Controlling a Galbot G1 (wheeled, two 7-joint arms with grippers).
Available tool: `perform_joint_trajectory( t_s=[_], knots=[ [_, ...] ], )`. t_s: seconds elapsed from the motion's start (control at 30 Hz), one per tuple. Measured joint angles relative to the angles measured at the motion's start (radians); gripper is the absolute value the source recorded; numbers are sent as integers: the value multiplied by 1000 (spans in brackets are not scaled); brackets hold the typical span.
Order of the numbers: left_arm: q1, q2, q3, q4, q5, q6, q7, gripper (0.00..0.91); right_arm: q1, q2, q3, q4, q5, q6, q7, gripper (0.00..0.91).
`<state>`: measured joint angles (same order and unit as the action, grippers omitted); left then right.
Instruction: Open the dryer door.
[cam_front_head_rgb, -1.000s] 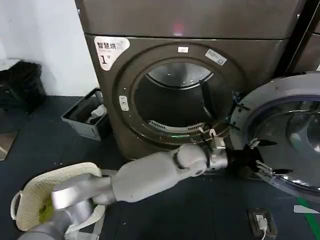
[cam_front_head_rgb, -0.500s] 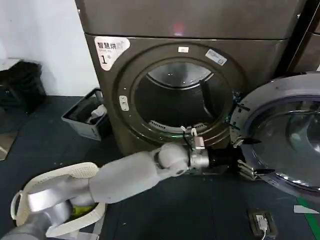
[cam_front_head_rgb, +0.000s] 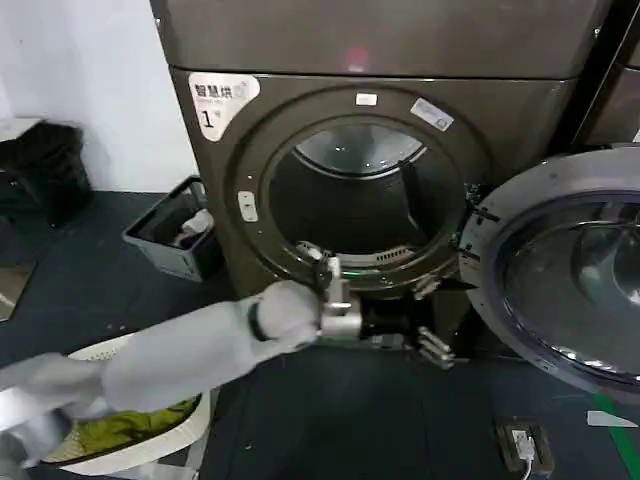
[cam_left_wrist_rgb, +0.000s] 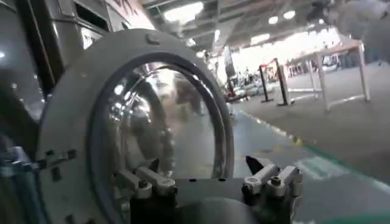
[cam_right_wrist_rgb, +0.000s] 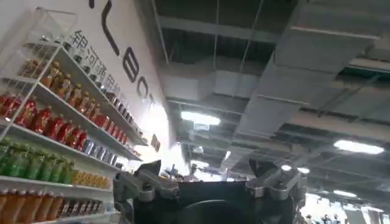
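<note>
The dryer door (cam_front_head_rgb: 505, 215) stands swung wide to the right of the bronze-grey machine (cam_front_head_rgb: 300, 110) with the white "1" sticker, its grey inner face and tinted glass turned outward. The drum opening (cam_front_head_rgb: 360, 200) is exposed. My left gripper (cam_front_head_rgb: 438, 318) hangs low in front of the machine, just left of the door's hinge side, open and holding nothing. In the left wrist view the door's grey rim (cam_left_wrist_rgb: 67, 109) rises beyond the open left gripper (cam_left_wrist_rgb: 203, 167), apart from it. My right gripper (cam_right_wrist_rgb: 204, 167) points up at a ceiling, open and empty.
A grey bin (cam_front_head_rgb: 170, 240) with items sits on the floor left of the machine. A white basket (cam_front_head_rgb: 120, 455) holding yellow-green cloth lies under my left arm. Black bags (cam_front_head_rgb: 40, 170) are at the far left. A small device (cam_front_head_rgb: 522, 440) lies on the floor below the door.
My left arm has drawn back to the left, away from the door's lower edge, and the gripper now hangs under the drum opening. The door has stayed wide open.
</note>
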<state>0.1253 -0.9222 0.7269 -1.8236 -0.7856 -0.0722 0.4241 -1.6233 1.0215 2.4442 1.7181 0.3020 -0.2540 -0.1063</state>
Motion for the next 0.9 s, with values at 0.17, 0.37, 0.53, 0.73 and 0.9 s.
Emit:
perform_joint_trajectory(
  t_s=[0.17, 0.37, 0.53, 0.73, 0.9],
  knots=[
    [-23, 105, 14, -44, 56, -23, -8, 907, -4, -1, 10, 5, -3, 7, -2, 907],
    [-38, 231, 22, -80, 105, -24, 24, 907, -1, 4, 21, 5, -42, 25, -6, 907],
    [-32, 334, 32, -89, 165, -31, 44, 907, 5, 4, 24, 7, -43, 26, -7, 907],
    [-4, 451, -3, -77, 235, -41, 114, 907, 11, -1, 21, -1, -46, 29, -7, 907],
    [54, 553, -72, -79, 278, -53, 145, 907, 12, -12, 30, -16, -50, 34, -7, 907]
  ],
)
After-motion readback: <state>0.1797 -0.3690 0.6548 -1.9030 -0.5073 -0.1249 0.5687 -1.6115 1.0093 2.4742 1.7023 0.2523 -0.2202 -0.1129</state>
